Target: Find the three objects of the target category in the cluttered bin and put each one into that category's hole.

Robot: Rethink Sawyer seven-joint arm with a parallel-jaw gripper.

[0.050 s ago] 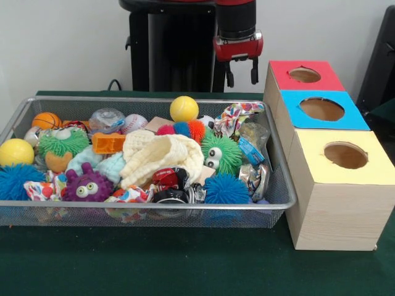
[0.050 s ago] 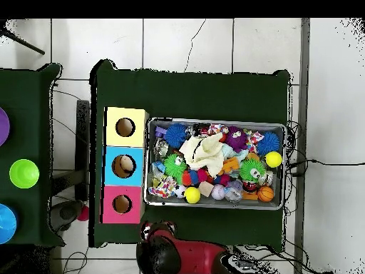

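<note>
While my pincer hangs high above the far rim of the wire bin, its two black fingers are spread apart with nothing between them, so nothing is in hand yet. From the front view it sits over the right part of the far rim, just left of the red box, well clear of the toys.

I don't know which category is the target; the task names none, and the three boxes show only colours: red, blue and yellow. In the overhead view something pale seems to lie inside the blue box's hole, but I cannot tell what it is.

My worries are these. Balls are likely candidates: a yellow ball rides high at the far rim, a small basketball and a baseball sit along the back. A round, smooth ball can squirt out of a two-finger pinch, and the yellow one sits close enough to the rim to roll out onto the bench. The spiky rubber toys, such as the green one with eyes, would give under the fingers and slip. The cream knitted cloth sprawls across the middle and may hide things or snag and get dragged up with a pick. A descent near the mesh wall risks a finger catching the wire.
</note>
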